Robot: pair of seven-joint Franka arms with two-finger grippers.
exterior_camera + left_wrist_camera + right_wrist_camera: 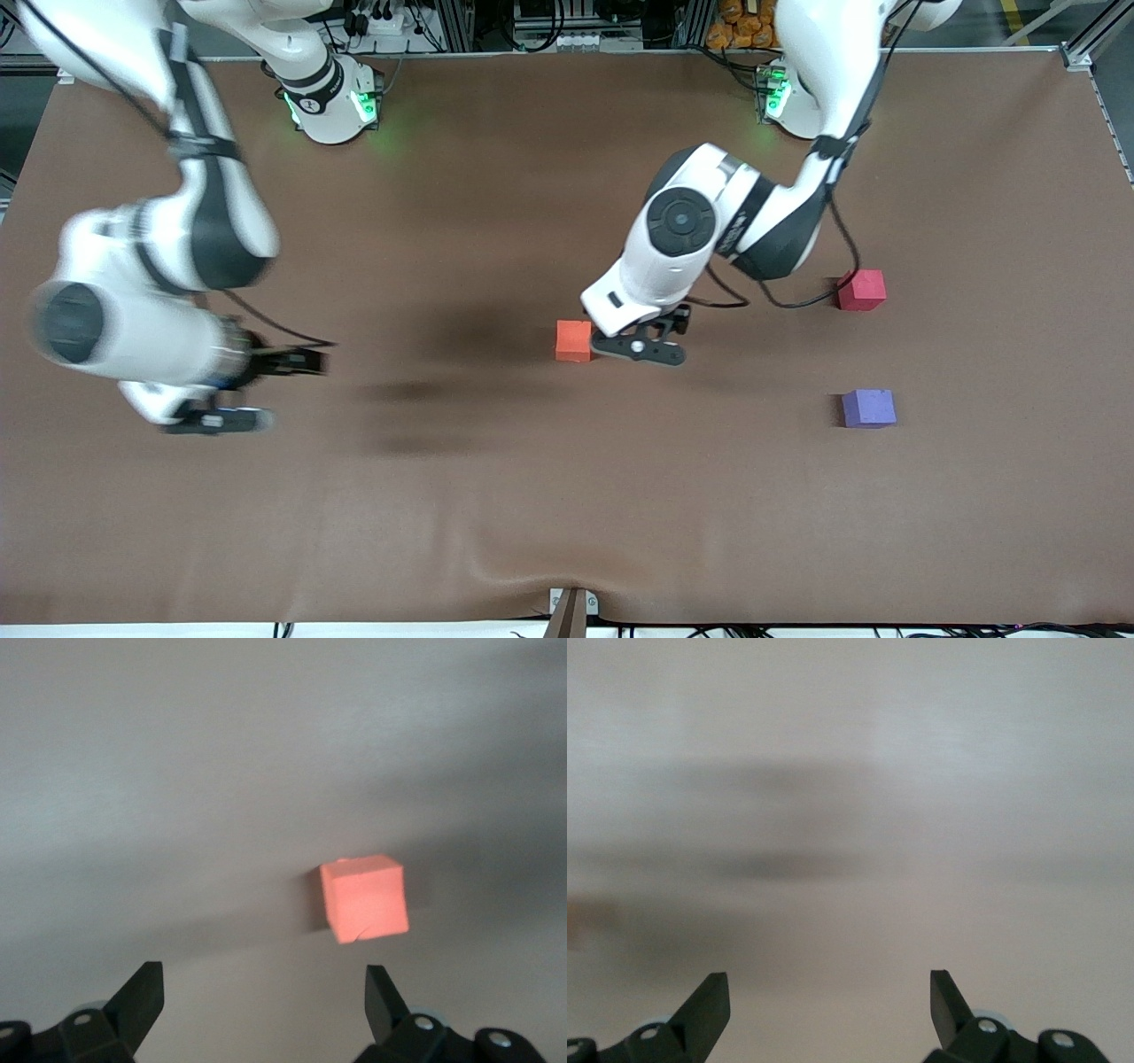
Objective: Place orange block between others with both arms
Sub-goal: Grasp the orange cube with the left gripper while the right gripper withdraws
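The orange block (573, 341) rests on the brown table near its middle. My left gripper (631, 344) is well above it, on the side toward the left arm's end, and stands open and empty. In the left wrist view the orange block (364, 898) lies ahead of the open left gripper (263, 997), outside the gap between the fingers. The pinkish-red cube (861, 290) and the purple-blue cube (868, 408) lie toward the left arm's end, the purple one nearer the front camera. My right gripper (292, 390) hangs open over bare table toward the right arm's end. The right wrist view shows the right gripper (828, 997) over bare mat only.
A wide gap of brown mat (864, 350) separates the red and purple cubes. A small metal bracket (571, 607) sits at the table's front edge. The two arm bases (332, 102) (784, 97) stand along the back edge.
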